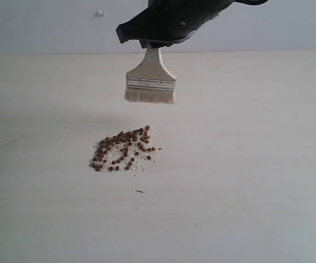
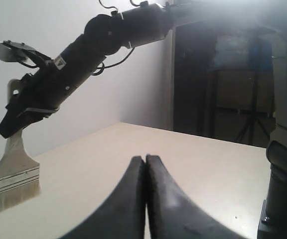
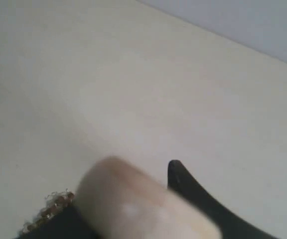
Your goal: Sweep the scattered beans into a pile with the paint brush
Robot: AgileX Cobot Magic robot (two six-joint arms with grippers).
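The beans lie gathered in one patch of reddish-brown pellets and pale crumbs on the table's middle. The paint brush hangs bristles-down in the air behind that patch, clear of the table. My right gripper is shut on its wooden handle; one black finger shows beside the blurred handle, and a few beans show at the edge. The left wrist view shows the brush held by the right arm. My left gripper is shut and empty, away from the pile.
A pale wooden table fills the exterior view, with a grey wall behind. A small dark speck lies in front of the pile. A dark stand and base sit at the table's far side in the left wrist view.
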